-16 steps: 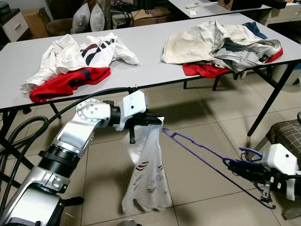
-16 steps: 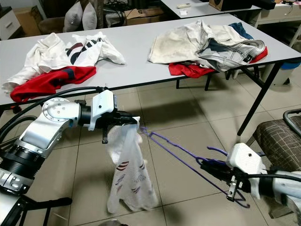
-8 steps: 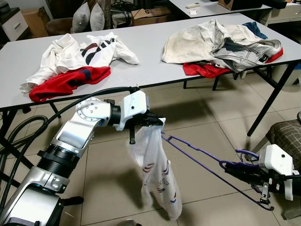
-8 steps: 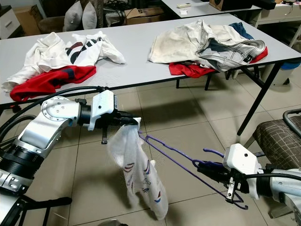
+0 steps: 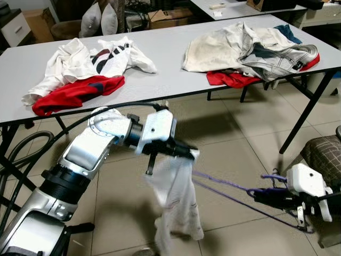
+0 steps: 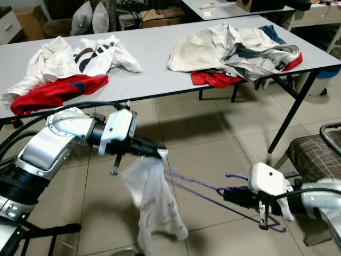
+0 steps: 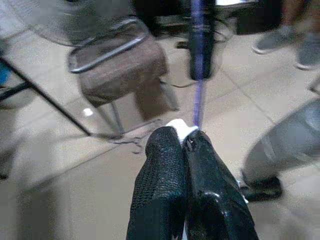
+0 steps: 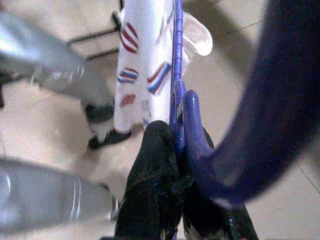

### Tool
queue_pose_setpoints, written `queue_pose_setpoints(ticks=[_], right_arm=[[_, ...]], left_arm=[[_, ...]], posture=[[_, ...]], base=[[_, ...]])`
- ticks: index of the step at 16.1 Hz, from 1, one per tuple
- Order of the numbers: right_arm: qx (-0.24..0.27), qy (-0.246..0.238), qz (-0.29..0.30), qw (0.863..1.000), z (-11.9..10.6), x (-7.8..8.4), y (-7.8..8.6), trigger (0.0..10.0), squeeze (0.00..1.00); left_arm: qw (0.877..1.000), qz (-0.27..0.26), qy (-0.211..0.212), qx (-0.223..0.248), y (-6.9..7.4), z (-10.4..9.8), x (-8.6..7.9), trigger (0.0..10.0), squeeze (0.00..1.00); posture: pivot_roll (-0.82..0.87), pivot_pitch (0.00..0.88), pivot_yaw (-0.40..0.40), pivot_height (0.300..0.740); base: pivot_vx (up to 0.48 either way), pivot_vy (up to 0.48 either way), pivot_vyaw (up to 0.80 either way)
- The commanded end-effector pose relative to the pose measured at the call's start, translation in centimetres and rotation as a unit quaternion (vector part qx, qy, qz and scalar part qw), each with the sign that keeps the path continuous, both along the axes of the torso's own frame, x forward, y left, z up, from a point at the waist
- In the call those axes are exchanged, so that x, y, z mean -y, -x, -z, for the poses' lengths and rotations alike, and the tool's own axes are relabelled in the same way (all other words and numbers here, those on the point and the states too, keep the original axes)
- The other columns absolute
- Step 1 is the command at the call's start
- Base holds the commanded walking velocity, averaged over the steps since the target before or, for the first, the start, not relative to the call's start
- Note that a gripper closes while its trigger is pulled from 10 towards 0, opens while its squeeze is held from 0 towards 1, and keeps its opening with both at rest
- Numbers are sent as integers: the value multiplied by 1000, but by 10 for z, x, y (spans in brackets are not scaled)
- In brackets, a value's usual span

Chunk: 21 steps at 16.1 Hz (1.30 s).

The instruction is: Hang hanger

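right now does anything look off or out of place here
Yes. The purple hanger lies nearly flat between the grippers, not hanging. The white garment dangles bunched from the left gripper, not spread on it. Clothes lie in loose heaps on the grey table.

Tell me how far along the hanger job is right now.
Done: the right gripper is shut on the purple hanger, and the left gripper is shut on the white garment, which dangles over the floor. In hand: the hanger's far end reaches the garment at the left gripper, apparently being worked into it. Left: seating the garment on the hanger and hanging it; more clothes lie on the table.
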State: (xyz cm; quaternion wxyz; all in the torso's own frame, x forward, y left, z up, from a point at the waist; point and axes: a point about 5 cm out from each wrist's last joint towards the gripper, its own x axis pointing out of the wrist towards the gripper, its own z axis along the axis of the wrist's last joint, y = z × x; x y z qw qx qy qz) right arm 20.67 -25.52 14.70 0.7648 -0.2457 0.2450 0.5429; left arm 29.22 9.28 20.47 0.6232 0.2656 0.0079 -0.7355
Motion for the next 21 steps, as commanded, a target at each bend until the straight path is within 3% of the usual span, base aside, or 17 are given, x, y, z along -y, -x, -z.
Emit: queue_pose_setpoints(ticks=[1,6,12,14,18,21], right_arm=[[-1,29,-43,999,-1,-1,-5,10000,0],[-17,81,-131,988,-3,0,-14,10000,0],[37,110,-101,988,-10,18,-11,10000,0],[31,111,-105,988,-2,16,-8,10000,0],[40,108,-124,986,8,1,-18,10000,0],[44,109,-124,985,9,-2,-22,10000,0]], left_arm=[[999,37,-13,15,4,-8,3,10000,0],[997,63,-33,26,5,-12,3,10000,0],[998,35,-31,38,5,-14,-8,10000,0],[998,40,-18,45,7,-18,-4,10000,0],[996,70,-6,59,13,-23,10,10000,0],[996,54,-7,75,9,-27,12,10000,0]], posture=[[-1,38,60,740],[13,50,41,740],[6,52,37,740],[-1,52,46,740],[6,54,39,740],[16,64,26,740]], base=[[0,0,0],[0,0,0],[0,0,0],[0,0,0],[0,0,0],[0,0,0]])
